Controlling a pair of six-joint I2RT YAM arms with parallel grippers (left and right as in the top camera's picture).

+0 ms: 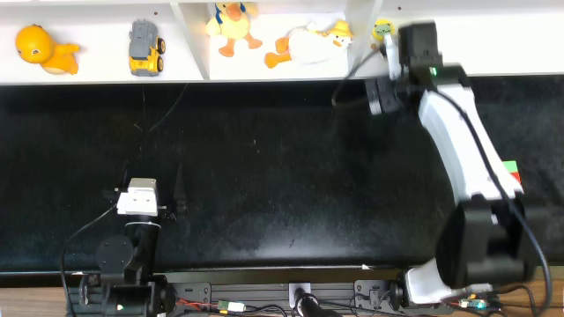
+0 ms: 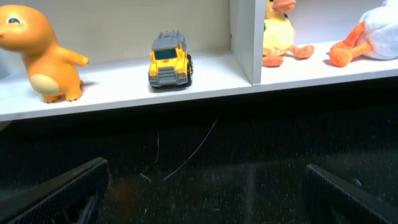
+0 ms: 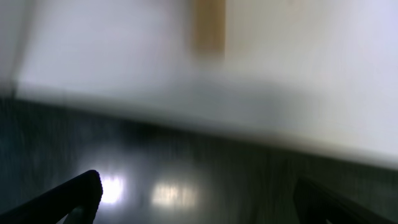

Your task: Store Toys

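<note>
Five toys already on the white shelf (image 1: 264, 70): orange plastic dinosaur (image 1: 44, 48), yellow toy truck (image 1: 145, 48), yellow plush duck (image 1: 233, 26), white plush duck (image 1: 308, 44), small yellow figure (image 1: 384, 31); left gripper (image 2: 205, 167) and right gripper (image 3: 196, 186) both spread apart, empty; perhaps only the red-and-green block (image 1: 511, 172) left.

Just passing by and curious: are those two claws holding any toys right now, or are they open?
Left gripper: open, holding nothing.
Right gripper: open, holding nothing.

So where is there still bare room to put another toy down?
The left compartment has a gap between the orange dinosaur toy and the yellow toy truck. The black mat is mostly bare. The middle compartment is crowded: yellow duck plush beside white duck plush.
</note>
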